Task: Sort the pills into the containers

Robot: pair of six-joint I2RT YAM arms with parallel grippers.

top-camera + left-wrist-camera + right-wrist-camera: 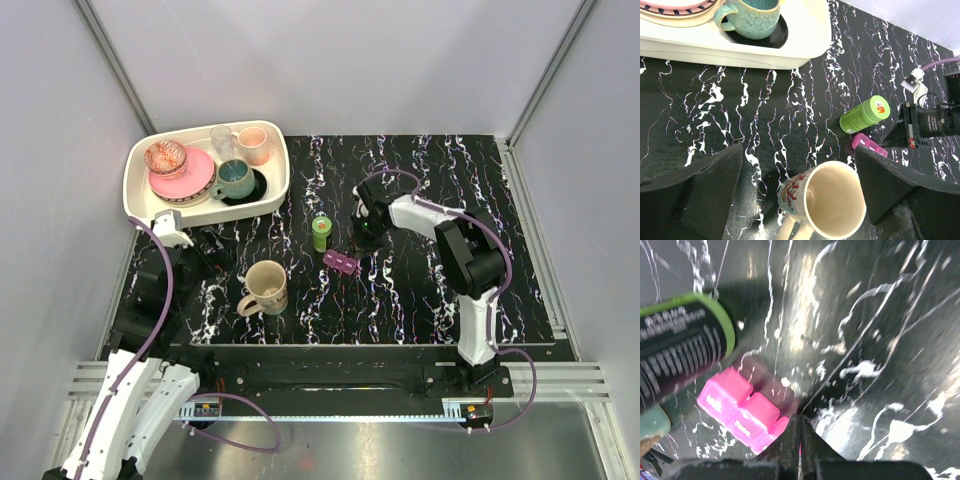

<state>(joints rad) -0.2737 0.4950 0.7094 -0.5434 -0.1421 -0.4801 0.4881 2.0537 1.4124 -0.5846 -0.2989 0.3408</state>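
The magenta-purple pill box (342, 262) lies mid-table, with the lime-green bottle (320, 232) standing just behind it. My right gripper (366, 238) is shut, low over the table beside the box. In the blurred right wrist view its closed tips (801, 426) sit against the near end of the pill box (740, 410), and the bottle (682, 342) is at the left. I cannot tell any pills from the tabletop's white specks. My left gripper (799, 150) is open wide over the table, and the pill box (868, 144) and bottle (864, 114) lie beyond its right finger.
A beige mug (265, 287) stands left of the pill box; in the left wrist view the mug (826, 205) is between my open fingers. A white tray (270, 195) at the back left holds a pink plate, a teal cup (751, 19) and other cups.
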